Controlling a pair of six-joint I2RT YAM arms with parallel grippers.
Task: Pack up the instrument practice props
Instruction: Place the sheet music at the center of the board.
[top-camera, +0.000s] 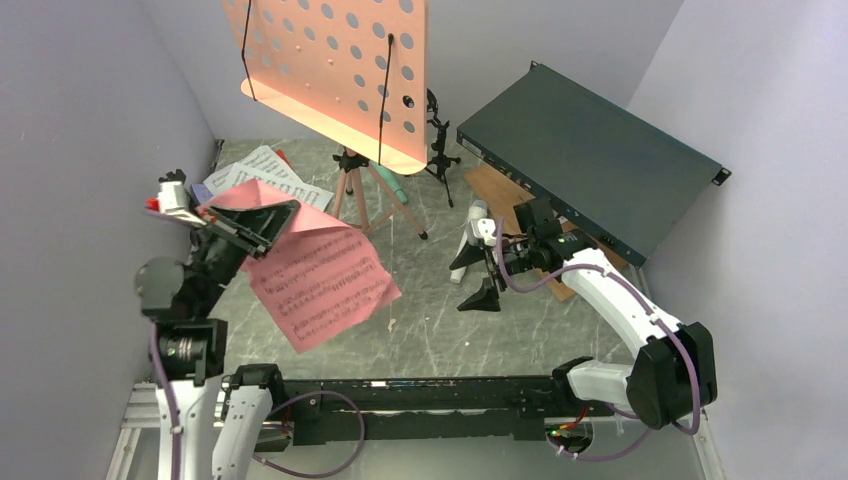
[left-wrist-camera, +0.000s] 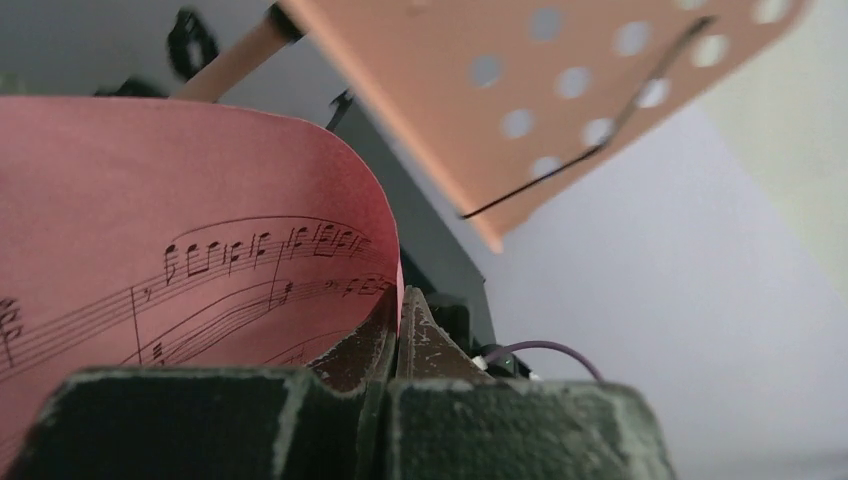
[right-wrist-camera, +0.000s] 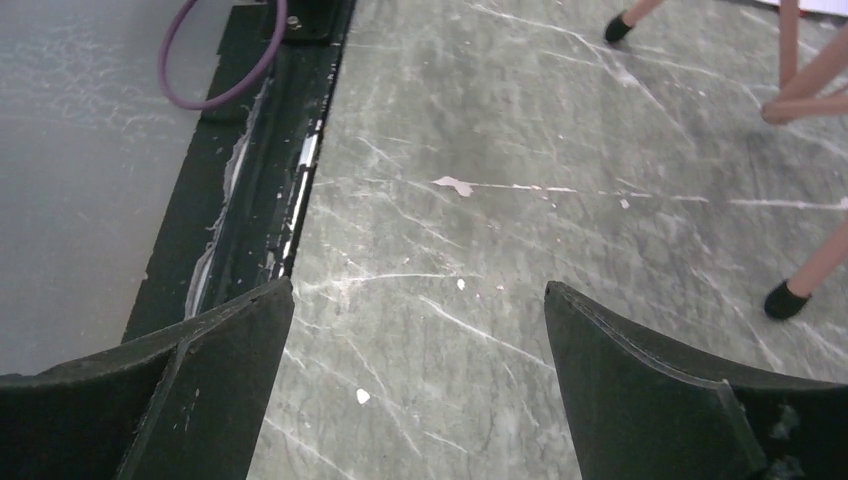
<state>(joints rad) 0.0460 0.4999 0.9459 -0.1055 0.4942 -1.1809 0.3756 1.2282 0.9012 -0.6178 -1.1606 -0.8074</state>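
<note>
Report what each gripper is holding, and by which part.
Left gripper: the red sheet-music page, pinched at one edge, jaws shut. Right gripper: open, holding nothing.

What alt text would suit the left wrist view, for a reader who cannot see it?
The left gripper, jaws shut, pinches a red sheet-music page that curls away leftward. Above is the pink perforated music stand.

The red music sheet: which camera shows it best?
The top external view: nearly the whole red sheet shows, hanging from the left hand. The left wrist view shows only a curled part with notes, pinched in that hand. The right wrist view shows none of it.
</note>
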